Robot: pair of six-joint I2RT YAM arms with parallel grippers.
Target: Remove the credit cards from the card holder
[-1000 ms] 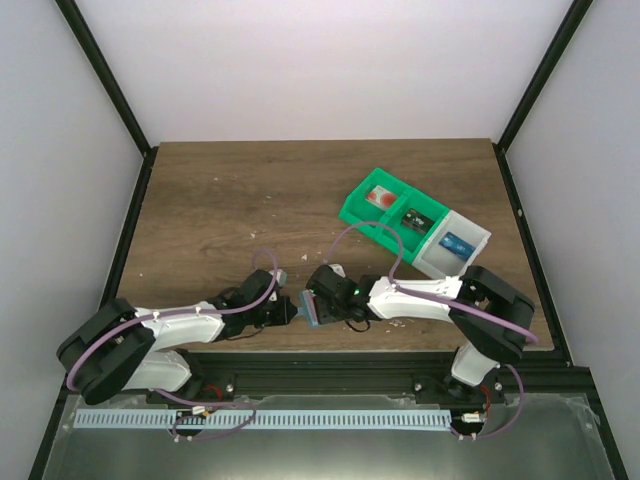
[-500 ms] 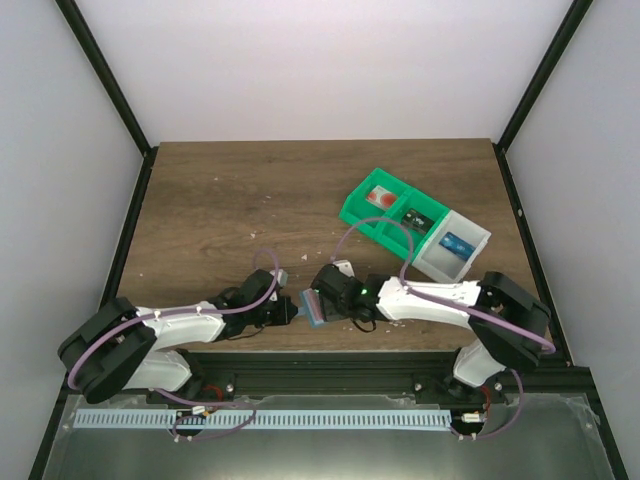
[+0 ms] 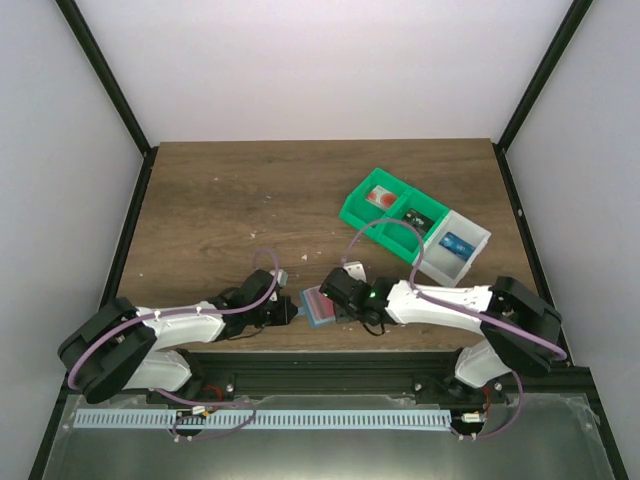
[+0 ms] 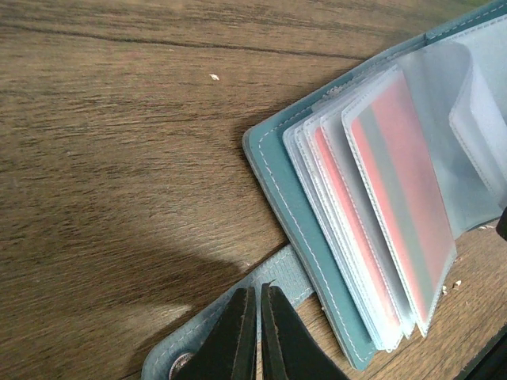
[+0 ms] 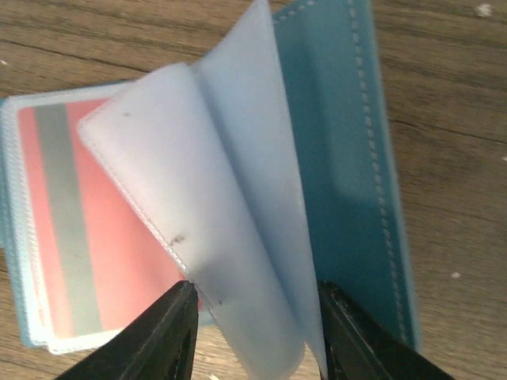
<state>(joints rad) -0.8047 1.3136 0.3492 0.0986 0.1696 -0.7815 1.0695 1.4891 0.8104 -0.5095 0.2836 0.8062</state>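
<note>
- The right gripper (image 5: 255, 288) has its fingers apart, with a bowed clear plastic sleeve (image 5: 214, 174) standing up between them. The sleeve seems to touch both fingers, but I cannot tell whether it is truly pinched.
- Left of that lifted sleeve, the right wrist view shows a red card with a grey stripe lying in the stack of sleeves. Right of the sleeve, the teal cover of the card holder (image 5: 348, 127) lies flat on the wood.
- The left gripper (image 4: 259, 290) is clenched, fingertips together, sitting over the holder's teal strap (image 4: 281, 273).
- A metal snap (image 4: 181, 366) shows at the strap's end, just beside the fingers.
- Past the strap, the credit cards (image 4: 396, 198) sit in fanned clear sleeves. They have red faces with a grey stripe, and each one in view is tucked inside its sleeve.
- From above, the card holder lies open at the near edge of the desk (image 3: 230, 210), between the two grippers. The left gripper is at its left side and the right gripper over its right side.
- The green bins (image 3: 372, 222) and the white bin (image 3: 478, 240) stand at the far right, well apart from the holder.
</note>
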